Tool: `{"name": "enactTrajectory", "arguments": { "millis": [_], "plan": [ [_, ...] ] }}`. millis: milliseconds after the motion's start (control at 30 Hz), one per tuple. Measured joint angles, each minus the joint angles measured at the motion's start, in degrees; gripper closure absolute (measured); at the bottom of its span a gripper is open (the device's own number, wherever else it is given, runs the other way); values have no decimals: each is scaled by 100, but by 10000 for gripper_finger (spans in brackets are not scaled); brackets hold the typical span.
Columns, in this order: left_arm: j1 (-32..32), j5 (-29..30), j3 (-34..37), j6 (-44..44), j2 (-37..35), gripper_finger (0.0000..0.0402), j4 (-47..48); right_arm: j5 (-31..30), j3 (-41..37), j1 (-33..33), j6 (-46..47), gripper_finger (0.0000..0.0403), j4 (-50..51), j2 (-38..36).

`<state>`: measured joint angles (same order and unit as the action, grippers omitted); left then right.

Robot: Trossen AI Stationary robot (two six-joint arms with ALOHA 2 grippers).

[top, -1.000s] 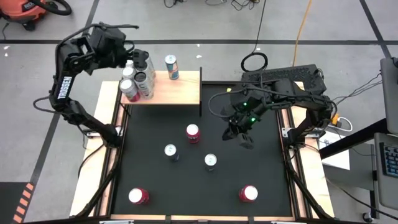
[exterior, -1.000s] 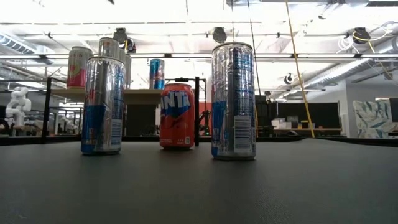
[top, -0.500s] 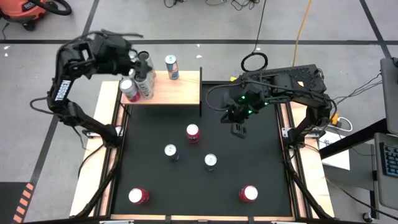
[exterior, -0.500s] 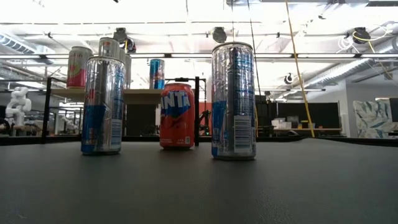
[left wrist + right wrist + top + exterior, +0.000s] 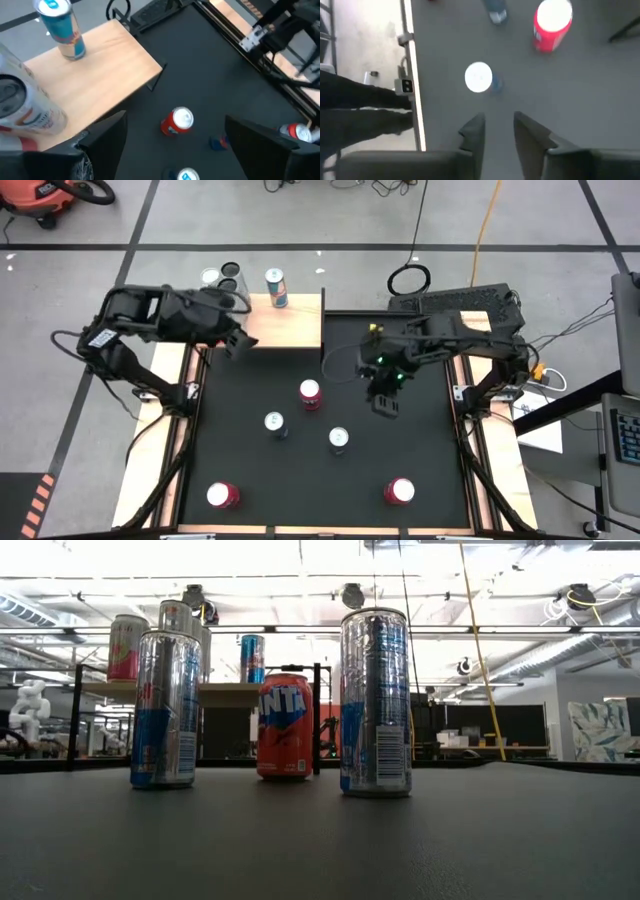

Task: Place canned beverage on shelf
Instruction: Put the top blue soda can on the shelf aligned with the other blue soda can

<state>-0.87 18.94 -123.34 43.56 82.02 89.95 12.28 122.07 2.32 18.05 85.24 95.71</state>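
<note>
Mat (image 5: pixel 420 470): the black mat is covering the table, and five cans are standing on it.
Shelf (image 5: pixel 290 325): the pale wood shelf is sitting at the mat's far left corner. My left arm is covering its left edge.
Left claw (image 5: pixel 237 340): I am holding it over the shelf's front left part, fingers spread wide and gripping nothing.
Right claw (image 5: pixel 499 120): I am hanging it above the mat, right of the middle. Its fingers are parted by a narrow gap and nothing is between them.
Done: a blue can (image 5: pixel 276 287) is standing at the shelf's far edge. Two more can tops (image 5: pixel 210 277) (image 5: pixel 230 272) are showing at the far left corner. The low view is also showing a pink can (image 5: pixel 127 647) up there, so I am judging several cans to be shelved.
Left: an orange can (image 5: pixel 286 727) is waiting near the mat's middle. Two tall silver-and-blue cans (image 5: pixel 165 708) (image 5: pixel 375 700) are standing just in front of it. Two red cans (image 5: pixel 222 496) (image 5: pixel 400 491) are sitting near the front corners. I am judging the job roughly half done.
Writing: the orange can is showing white letters "NTA", probably Fanta. The other print is too small for me to read.
</note>
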Motion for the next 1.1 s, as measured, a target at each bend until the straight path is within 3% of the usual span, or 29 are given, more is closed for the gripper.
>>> {"name": "enactTrajectory", "arguments": {
  "millis": [267,433,700,867,1100],
  "plan": [
    [727,-184,265,100,-2,64,5,-3,-718,238,396,209,29,11],
    [1540,-552,471,255,11,64,2,-18,-761,372,145,170,61,12],
    [2519,-609,1052,1164,11,64,11,-357,-759,376,-204,168,-69,12],
    [2934,-343,1458,1333,33,64,5,-350,-759,380,-204,171,-102,12],
    [2829,-588,2360,1535,51,64,-11,-349,-759,379,-172,172,-280,12]
  ]
}}
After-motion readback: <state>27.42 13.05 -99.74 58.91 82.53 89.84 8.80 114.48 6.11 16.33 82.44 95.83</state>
